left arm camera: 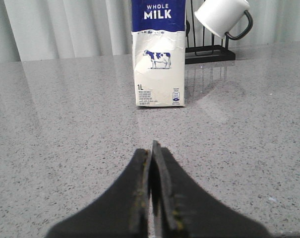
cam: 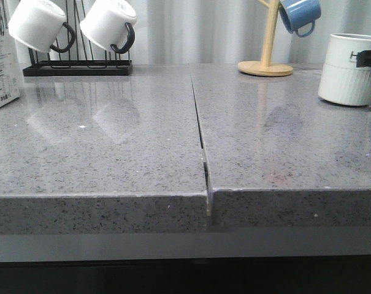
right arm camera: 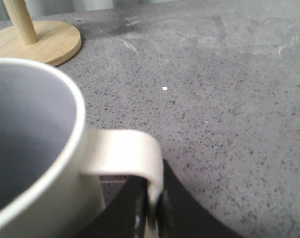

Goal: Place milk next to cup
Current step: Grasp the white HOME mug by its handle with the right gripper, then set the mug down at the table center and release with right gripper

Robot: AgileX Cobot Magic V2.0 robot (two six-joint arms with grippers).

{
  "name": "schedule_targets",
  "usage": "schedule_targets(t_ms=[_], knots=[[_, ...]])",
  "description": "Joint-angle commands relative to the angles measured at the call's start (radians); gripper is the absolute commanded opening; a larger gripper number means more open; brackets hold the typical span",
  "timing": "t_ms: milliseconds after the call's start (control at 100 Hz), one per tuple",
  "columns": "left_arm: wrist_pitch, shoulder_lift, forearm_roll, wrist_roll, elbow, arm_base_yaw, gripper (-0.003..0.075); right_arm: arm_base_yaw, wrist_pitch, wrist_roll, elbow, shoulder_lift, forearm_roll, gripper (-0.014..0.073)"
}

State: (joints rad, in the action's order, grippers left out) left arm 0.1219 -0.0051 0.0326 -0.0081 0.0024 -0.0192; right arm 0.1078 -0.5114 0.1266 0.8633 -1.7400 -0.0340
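The milk (cam: pixel 1 61) stands upright at the far left edge of the counter; the left wrist view shows its blue "WHOLE MILK" top and cow picture (left arm camera: pixel 158 54). My left gripper (left arm camera: pixel 152 148) is shut and empty, low over the counter, a short way in front of the carton. The cup (cam: pixel 351 67), a white ribbed mug, stands at the far right. My right gripper (right arm camera: pixel 152 208) is shut on the cup's white handle (right arm camera: pixel 125 153), beside the cup's rim (right arm camera: pixel 65 94). A dark part of that gripper (cam: pixel 370 58) shows at the cup's right side.
A black rack (cam: pixel 75 67) at the back left holds two white mugs with black handles (cam: pixel 35 24). A wooden stand (cam: pixel 266 64) at the back right carries a blue mug (cam: pixel 298 13). A seam (cam: pixel 200 128) splits the grey counter into two slabs.
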Motion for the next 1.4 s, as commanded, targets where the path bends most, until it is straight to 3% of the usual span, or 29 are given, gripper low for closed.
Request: schedule_targets(t_ms=[0,320,700,1070,1170,1290,1390], knots=[[-0.081,-0.032,-0.001,-0.003,0.04,-0.006,-0.0021,-0.007,-0.053,0.017,0.031,0.068,-0.01,-0.0069],[-0.081,-0.032,-0.001,-0.003,0.04,-0.006,-0.0021,-0.176,0.113,0.036,0.03,0.233,-0.042,-0.0069],[-0.081,-0.032,-0.001,-0.003,0.04,-0.006,-0.0021,-0.442,0.046,0.084,0.045,0.172,-0.028,-0.0067],[-0.081,-0.032,-0.001,-0.003,0.04,-0.006,-0.0021,-0.511,-0.044,0.084,0.068,0.041,-0.028,-0.0064],[-0.081,-0.032,-0.001,-0.003,0.04,-0.006,-0.0021,-0.511,-0.038,0.084,0.065,0.04,-0.029,0.0017],[-0.081,-0.032,-0.001,-0.003,0.04,-0.006,-0.0021,-0.511,-0.016,0.084,0.06,0.046,-0.035,0.0206],[-0.081,-0.032,-0.001,-0.003,0.04,-0.006,-0.0021,-0.511,-0.034,0.084,0.029,0.069,-0.035,0.0262]])
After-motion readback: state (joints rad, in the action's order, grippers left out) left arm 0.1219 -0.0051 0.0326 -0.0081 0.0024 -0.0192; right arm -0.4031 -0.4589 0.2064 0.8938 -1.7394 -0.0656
